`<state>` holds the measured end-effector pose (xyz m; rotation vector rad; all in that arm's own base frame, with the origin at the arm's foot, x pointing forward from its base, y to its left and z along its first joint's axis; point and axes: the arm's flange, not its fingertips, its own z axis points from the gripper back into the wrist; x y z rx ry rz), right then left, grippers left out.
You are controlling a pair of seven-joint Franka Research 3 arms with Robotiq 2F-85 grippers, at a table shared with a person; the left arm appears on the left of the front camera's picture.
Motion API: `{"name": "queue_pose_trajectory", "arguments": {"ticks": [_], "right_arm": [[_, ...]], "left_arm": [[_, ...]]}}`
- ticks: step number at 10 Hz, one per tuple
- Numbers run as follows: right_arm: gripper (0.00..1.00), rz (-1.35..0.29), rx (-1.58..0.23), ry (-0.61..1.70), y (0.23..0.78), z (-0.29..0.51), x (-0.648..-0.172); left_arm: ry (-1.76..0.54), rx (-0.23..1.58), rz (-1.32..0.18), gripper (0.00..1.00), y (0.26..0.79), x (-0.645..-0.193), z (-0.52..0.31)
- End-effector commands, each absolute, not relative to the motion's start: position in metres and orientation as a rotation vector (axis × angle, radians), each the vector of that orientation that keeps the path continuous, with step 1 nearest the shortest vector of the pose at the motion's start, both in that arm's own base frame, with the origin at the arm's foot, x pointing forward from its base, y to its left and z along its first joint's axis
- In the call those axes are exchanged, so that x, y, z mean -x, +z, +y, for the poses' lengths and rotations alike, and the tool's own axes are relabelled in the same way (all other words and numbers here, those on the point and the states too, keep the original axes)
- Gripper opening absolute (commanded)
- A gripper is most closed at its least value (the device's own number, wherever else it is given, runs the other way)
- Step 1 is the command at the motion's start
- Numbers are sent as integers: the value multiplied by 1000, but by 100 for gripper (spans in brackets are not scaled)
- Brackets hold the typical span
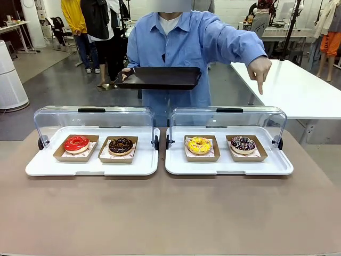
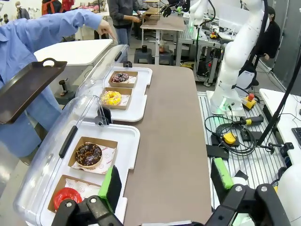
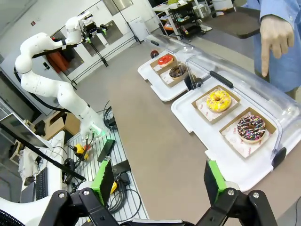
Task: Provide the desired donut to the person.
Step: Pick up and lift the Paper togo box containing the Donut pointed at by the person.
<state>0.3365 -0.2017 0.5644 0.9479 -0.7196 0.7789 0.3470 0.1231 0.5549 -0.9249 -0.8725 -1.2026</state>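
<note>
Across the table, the person's hand (image 1: 259, 68) points down over the sprinkled chocolate donut (image 1: 243, 143), which sits rightmost in the right case (image 1: 229, 166), and a black tray (image 1: 160, 77) is held ready for it, I'd say. The left gripper (image 2: 165, 181) and right gripper (image 3: 160, 181) gape wide, holding nothing. The clear lid (image 1: 229, 113) is up, and the yellow donut (image 1: 199, 144) crowds in just beside.
</note>
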Motion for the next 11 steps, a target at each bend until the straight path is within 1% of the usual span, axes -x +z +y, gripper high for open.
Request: {"name": "queue_pose_trajectory", "arguments": {"ticks": [1,10,11], "right_arm": [[100,-726,-948,779,565,-202,-337],[100,-720,-948,779,564,-202,-336],[100,-626,-854,789,575,-183,-341]], "left_arm": [[-1207,924,-876,100,557,-347,124],[-1207,924,-876,100,557,-347,124],[-1207,924,-876,100,557,-347,124]]}}
